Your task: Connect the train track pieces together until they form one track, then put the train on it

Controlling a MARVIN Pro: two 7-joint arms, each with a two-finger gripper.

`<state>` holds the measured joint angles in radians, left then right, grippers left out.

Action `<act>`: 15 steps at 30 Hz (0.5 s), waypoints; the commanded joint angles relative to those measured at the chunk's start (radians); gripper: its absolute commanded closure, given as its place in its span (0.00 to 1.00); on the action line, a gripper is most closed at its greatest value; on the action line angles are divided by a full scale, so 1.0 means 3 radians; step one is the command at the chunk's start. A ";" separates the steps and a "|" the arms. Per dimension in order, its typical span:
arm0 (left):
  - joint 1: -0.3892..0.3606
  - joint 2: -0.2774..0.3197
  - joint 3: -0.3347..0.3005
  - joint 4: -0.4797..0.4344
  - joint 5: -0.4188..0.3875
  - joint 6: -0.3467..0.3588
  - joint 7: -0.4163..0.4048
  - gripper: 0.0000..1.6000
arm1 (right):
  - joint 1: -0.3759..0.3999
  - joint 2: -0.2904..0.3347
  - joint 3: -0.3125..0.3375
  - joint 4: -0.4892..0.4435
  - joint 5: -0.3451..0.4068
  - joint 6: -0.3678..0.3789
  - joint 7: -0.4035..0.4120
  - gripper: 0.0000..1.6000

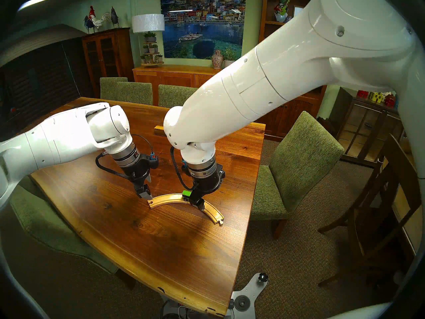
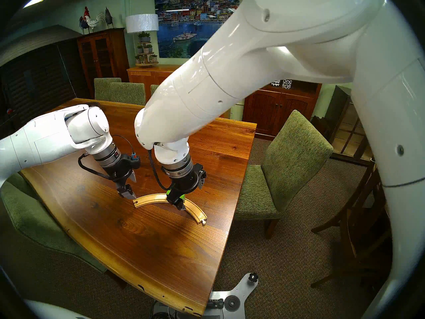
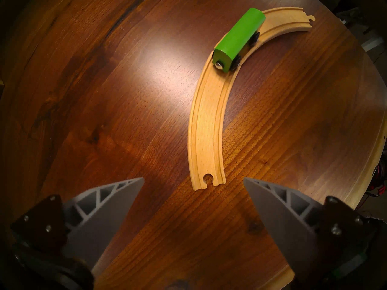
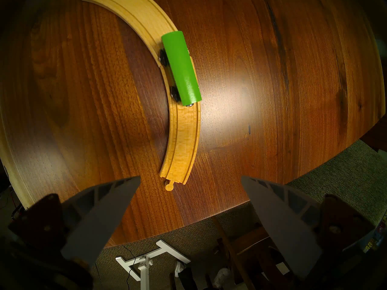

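The train [image 3: 238, 40] sits mid-track [image 3: 207, 124] on the worktop [image 3: 104, 115]; left hand [image 3: 193, 181] and right hand [image 4: 190, 179] hang released.

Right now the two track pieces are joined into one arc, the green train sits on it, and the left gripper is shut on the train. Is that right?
Not quite. The left gripper is open and holds nothing; the left wrist view shows its fingers spread above the table, away from the train. The rest stands: the track is one joined arc with the train on it.
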<state>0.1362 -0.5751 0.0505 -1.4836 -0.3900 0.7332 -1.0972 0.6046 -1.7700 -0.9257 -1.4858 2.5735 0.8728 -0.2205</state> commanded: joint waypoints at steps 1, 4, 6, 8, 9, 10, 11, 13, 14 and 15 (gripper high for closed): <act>-0.0140 0.0022 -0.0069 -0.0007 -0.0021 -0.0021 -0.0104 0.00 | 0.0075 0.0044 0.0014 0.0030 -0.0004 -0.0002 0.0000 0.00; -0.0143 0.0023 -0.0065 -0.0008 -0.0025 -0.0023 -0.0103 0.00 | 0.0075 0.0044 0.0014 0.0030 -0.0004 -0.0002 0.0000 0.00; -0.0144 0.0023 -0.0063 -0.0008 -0.0027 -0.0024 -0.0102 0.00 | 0.0075 0.0044 0.0014 0.0030 -0.0004 -0.0002 0.0000 0.00; -0.0146 0.0023 -0.0061 -0.0007 -0.0028 -0.0025 -0.0102 0.00 | 0.0075 0.0044 0.0014 0.0030 -0.0004 -0.0002 0.0000 0.00; -0.0147 0.0023 -0.0060 -0.0007 -0.0029 -0.0025 -0.0102 0.00 | 0.0075 0.0044 0.0014 0.0030 -0.0004 -0.0002 0.0000 0.00; -0.0147 0.0024 -0.0059 -0.0007 -0.0030 -0.0026 -0.0102 0.00 | 0.0075 0.0044 0.0014 0.0030 -0.0004 -0.0002 0.0000 0.00; -0.0148 0.0024 -0.0058 -0.0007 -0.0030 -0.0026 -0.0102 0.00 | 0.0075 0.0044 0.0014 0.0030 -0.0004 -0.0002 0.0000 0.00; -0.0149 0.0023 -0.0057 -0.0006 -0.0032 -0.0027 -0.0102 0.00 | 0.0075 0.0044 0.0014 0.0030 -0.0004 -0.0002 0.0000 0.00; -0.0150 0.0023 -0.0056 -0.0006 -0.0032 -0.0027 -0.0102 0.00 | 0.0075 0.0044 0.0014 0.0030 -0.0004 -0.0002 0.0000 0.00; -0.0150 0.0023 -0.0056 -0.0006 -0.0032 -0.0028 -0.0102 0.00 | 0.0075 0.0044 0.0014 0.0030 -0.0004 -0.0002 0.0000 0.00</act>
<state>0.1318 -0.5650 0.0529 -1.4890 -0.3991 0.7254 -1.1026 0.6046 -1.7700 -0.9256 -1.4858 2.5735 0.8728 -0.2205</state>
